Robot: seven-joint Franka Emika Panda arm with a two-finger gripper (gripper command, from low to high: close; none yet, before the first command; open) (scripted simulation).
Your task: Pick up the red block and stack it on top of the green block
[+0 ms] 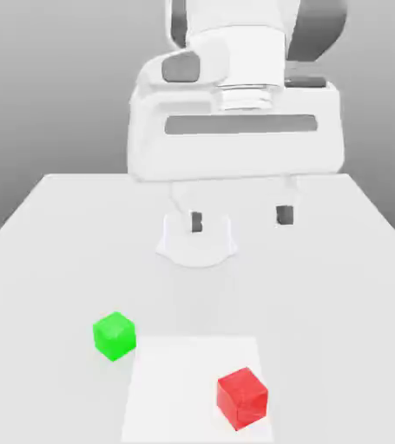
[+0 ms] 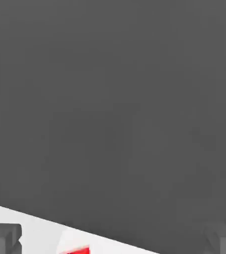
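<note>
A plain grey backdrop stands behind a white table, which fills the lower half of the exterior view and narrows toward the back. A slightly brighter white square patch lies on the table near its front edge. The white robot arm rises from a round base at the middle of the table, and its broad hand hangs above the surface. The gripper points downward, its two dark fingertips spread wide apart with nothing between them; it holds nothing and hangs well above both blocks.

Taking the round base as the centre of a clock face in the exterior view, the green block sits at about 7 o'clock, resting on the bare table just beside the far left corner of the brighter patch. The red block sits at about 5 o'clock, resting on the patch near its front right corner. From the green block, the red block lies at roughly 4 o'clock. The two blocks stand well apart, each flat on the table and turned slightly so that a corner edge faces the camera.

In the hand view, the two fingertips appear at the lower corners over a strip of white table, with a sliver of the red block between them at the frame's edge.
</note>
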